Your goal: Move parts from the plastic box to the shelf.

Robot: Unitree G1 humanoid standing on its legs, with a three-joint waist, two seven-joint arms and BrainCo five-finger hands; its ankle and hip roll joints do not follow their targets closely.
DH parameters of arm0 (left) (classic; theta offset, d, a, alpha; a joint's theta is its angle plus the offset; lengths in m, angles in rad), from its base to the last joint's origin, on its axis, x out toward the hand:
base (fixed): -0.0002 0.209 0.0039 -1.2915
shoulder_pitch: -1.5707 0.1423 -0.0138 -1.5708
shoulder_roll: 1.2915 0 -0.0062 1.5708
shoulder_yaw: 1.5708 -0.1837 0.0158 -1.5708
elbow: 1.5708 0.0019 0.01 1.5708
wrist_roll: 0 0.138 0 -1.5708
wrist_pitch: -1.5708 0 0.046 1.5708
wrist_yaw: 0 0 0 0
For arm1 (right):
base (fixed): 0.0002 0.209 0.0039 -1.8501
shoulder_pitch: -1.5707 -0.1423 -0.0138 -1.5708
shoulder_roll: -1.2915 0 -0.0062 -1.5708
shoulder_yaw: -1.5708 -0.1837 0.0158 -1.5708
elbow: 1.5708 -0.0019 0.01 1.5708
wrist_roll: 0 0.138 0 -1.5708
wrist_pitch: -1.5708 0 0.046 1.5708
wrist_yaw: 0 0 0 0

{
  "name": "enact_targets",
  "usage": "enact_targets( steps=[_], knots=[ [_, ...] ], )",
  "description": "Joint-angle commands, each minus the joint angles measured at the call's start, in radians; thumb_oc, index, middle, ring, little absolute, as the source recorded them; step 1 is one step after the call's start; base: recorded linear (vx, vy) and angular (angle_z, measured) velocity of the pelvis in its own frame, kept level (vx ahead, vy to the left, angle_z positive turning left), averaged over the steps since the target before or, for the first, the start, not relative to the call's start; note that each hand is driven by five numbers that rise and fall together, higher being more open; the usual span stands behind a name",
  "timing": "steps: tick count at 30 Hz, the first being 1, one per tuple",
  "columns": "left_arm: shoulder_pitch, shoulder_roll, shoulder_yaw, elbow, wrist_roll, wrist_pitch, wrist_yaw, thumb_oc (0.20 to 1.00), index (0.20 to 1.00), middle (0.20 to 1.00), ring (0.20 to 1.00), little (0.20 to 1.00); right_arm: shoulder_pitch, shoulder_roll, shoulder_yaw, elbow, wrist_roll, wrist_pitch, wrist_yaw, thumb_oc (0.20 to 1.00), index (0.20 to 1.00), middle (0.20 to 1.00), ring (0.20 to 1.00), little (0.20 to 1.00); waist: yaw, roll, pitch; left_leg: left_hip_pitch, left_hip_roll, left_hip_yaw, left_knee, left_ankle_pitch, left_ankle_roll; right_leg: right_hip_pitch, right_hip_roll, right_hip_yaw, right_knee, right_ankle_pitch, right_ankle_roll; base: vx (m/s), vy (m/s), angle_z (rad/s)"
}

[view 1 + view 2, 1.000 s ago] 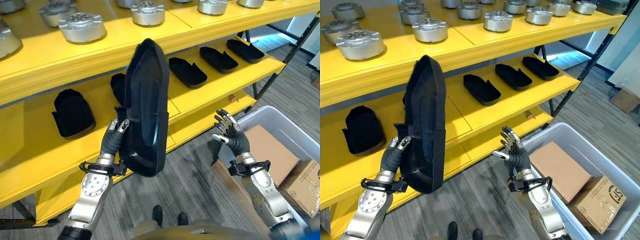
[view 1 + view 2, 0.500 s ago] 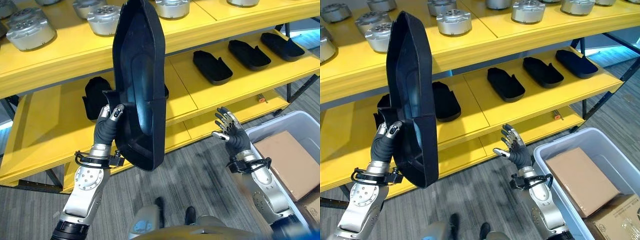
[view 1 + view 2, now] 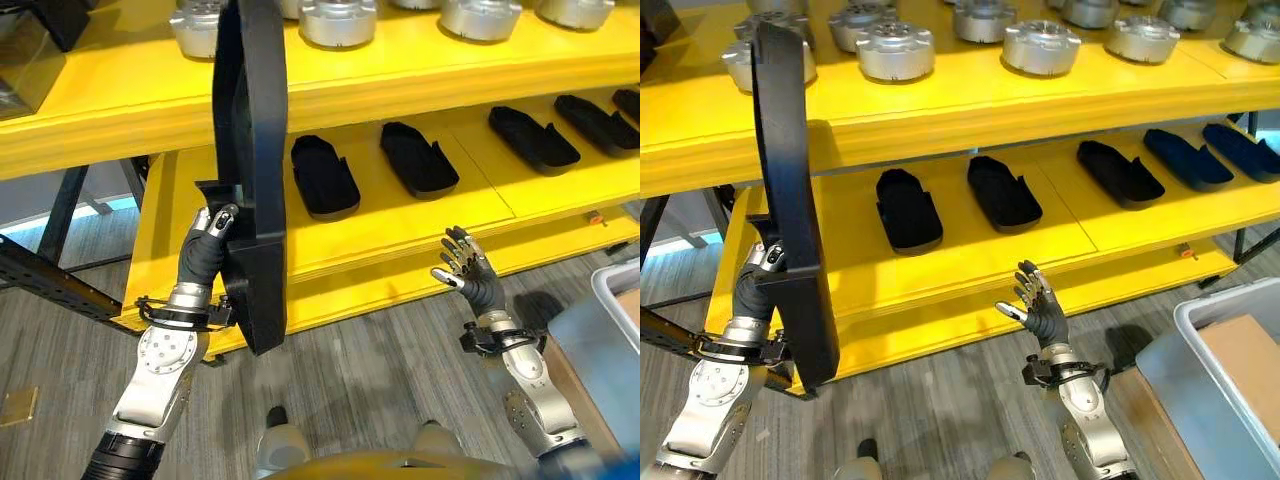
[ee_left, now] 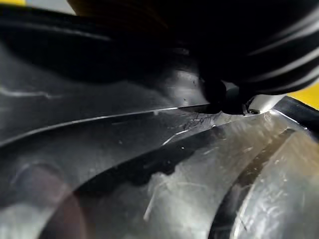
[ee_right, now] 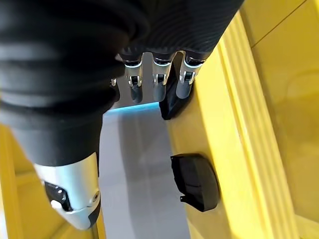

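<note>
While the left hand [image 3: 208, 252] grips a long black part [image 3: 250, 180] upright (edge-on) before the yellow shelf [image 3: 400, 215], right hand [image 3: 470, 280] raised, fingers spread, holding nothing.

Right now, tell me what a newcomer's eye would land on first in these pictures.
First, the long black part, held upright on edge in the left hand in front of the yellow shelf, reaching from the lowest board past the top one. Next, the round silver parts lined along the top board and the flat black pieces in a row on the middle one. The right hand hangs open and empty before the lower boards.
</note>
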Motion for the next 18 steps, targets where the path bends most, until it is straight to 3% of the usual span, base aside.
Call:
enact_targets(
  steps=[1,5,8,13,18],
  knots=[
    [-0.028,0.0,0.046,-0.04,0.032,-0.049,0.041,0.2,0.2,0.2,0.2,0.2,0.02,-0.049,-0.077,-0.081,0.02,-0.053,0.015,1.0,1.0,1.0,1.0,1.0,-0.03,0.038,0.001,0.01,0.057,-0.082,0.059,0.005,-0.001,-0.039,-0.016,-0.011,0.117,0.031,-0.013,0.03,0.321,0.34],
    [-0.015,0.076,0.058,-0.026,0.125,-0.056,0.049,0.2,0.2,0.2,0.2,0.2,0.04,-0.036,-0.102,-0.062,0.036,-0.051,0.02,1.0,1.0,1.0,1.0,1.0,-0.019,0.012,0.01,-0.046,0.017,-0.1,0.15,-0.05,0.006,-0.009,-0.047,-0.026,0.085,0.046,0.001,0.02,0.139,0.31],
    [-0.026,0.138,0.039,-0.01,0.218,-0.056,0.055,0.2,0.2,0.2,0.2,0.2,0.042,-0.032,-0.102,-0.068,0.049,-0.056,0.027,1.0,1.0,1.0,1.0,1.0,-0.019,0.0,0.008,-0.055,0.012,-0.102,0.175,-0.066,0.009,-0.005,-0.046,-0.021,0.08,0.043,0.002,0.02,0.04,0.11],
    [-0.108,0.323,-0.095,0.052,0.556,-0.086,0.089,0.2,0.2,0.2,0.2,0.2,0.051,-0.042,-0.118,-0.062,0.05,-0.076,0.028,1.0,1.0,1.0,1.0,1.0,-0.028,-0.013,0.017,-0.068,0.006,-0.095,0.22,-0.092,0.009,0.0,-0.046,-0.003,0.087,0.035,0.011,0.03,0.018,-0.03],
    [-0.155,0.443,-0.193,0.068,0.707,-0.115,0.116,0.2,0.2,0.2,0.2,0.2,0.05,-0.056,-0.132,-0.05,0.049,-0.111,0.007,1.0,1.0,1.0,1.0,1.0,-0.038,-0.016,0.032,-0.074,0.011,-0.088,0.237,-0.097,0.008,-0.016,-0.043,0.015,0.095,0.038,0.018,0.0,0.008,-0.07]
  ],
)
